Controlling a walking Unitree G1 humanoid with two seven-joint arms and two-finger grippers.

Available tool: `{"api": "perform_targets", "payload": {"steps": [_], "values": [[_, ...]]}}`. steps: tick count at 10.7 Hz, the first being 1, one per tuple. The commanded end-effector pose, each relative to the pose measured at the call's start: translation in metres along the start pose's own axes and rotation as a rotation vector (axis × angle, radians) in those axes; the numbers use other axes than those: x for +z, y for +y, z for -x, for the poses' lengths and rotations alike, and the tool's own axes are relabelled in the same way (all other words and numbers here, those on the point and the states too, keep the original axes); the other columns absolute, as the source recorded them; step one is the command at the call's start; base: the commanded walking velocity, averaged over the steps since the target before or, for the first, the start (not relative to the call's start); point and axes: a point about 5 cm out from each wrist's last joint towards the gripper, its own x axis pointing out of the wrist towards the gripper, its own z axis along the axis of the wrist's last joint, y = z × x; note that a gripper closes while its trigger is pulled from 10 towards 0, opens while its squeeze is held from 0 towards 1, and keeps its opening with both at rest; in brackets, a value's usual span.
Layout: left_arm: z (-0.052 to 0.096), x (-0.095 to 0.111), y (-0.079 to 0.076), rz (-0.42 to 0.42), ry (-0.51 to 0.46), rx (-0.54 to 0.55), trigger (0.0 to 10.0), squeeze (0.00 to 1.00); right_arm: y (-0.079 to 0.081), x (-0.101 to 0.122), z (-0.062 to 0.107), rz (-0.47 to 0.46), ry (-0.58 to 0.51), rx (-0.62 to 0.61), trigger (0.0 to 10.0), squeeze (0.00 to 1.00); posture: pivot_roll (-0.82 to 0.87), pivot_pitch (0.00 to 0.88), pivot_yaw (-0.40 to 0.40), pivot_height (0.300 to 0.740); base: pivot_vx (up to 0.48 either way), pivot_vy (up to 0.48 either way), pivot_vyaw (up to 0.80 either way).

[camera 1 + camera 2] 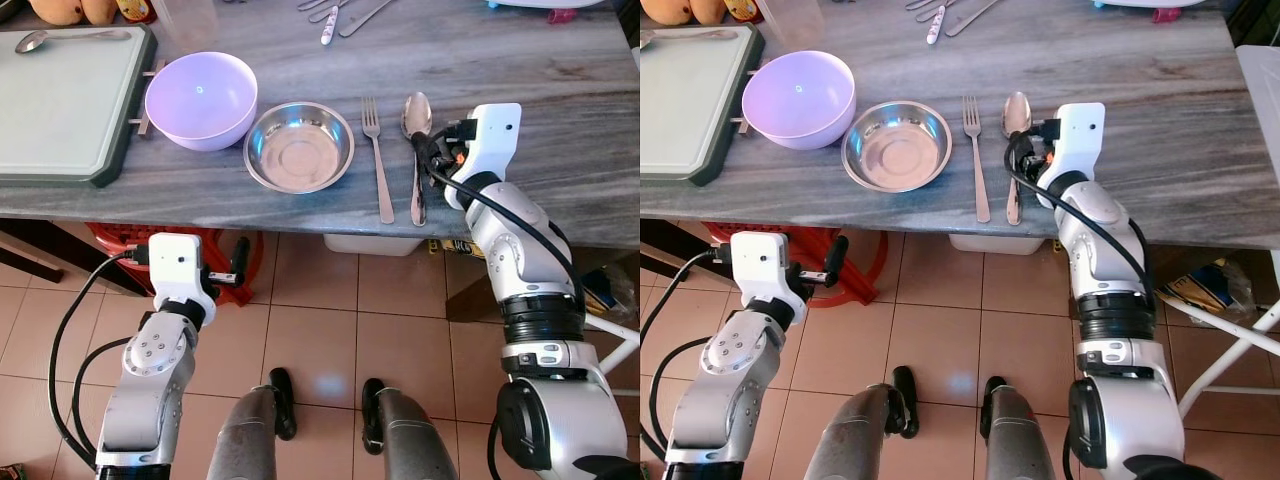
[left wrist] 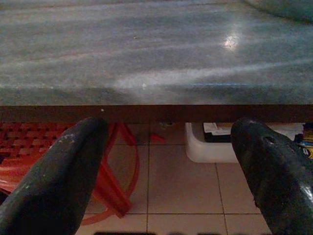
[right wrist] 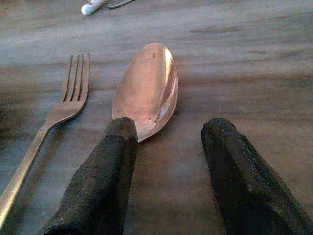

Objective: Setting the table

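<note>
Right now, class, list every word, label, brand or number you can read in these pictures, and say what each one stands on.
None can be read.
Yellow and blue packaging on the floor right of the table: print too small and blurred.
Item in the white tub under the table: marks too blurred.
Fork, spoon, steel bowl, purple bowl: no markings visible.
</note>
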Motion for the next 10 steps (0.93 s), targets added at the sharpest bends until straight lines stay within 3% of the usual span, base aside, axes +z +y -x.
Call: {"api": "perform_targets", "payload": {"steps": [1,6,10], "values": [[0.002,-0.006,0.002,-0.004,0.021,0.009,10.0,0.0,0.005,-0.002,-0.001,-0.014,-0.001,0.028,10.0,0.0,0.01,0.324,0.063,0.74,0.0,0.0,0.0],[0.001,-0.005,0.002,0.0,0.011,0.014,10.0,0.0,0.005,0.0,0.001,-0.021,-0.014,0.028,10.0,0.0,0.02,0.313,0.053,0.74,0.0,0.0,0.0],[-0.004,-0.004,-0.001,0.014,-0.009,0.009,10.0,0.0,-0.004,0.014,0.022,-0.073,-0.177,-0.057,10.0,0.0,-0.01,0.285,0.056,0.74,0.0,0.0,0.0]]}}
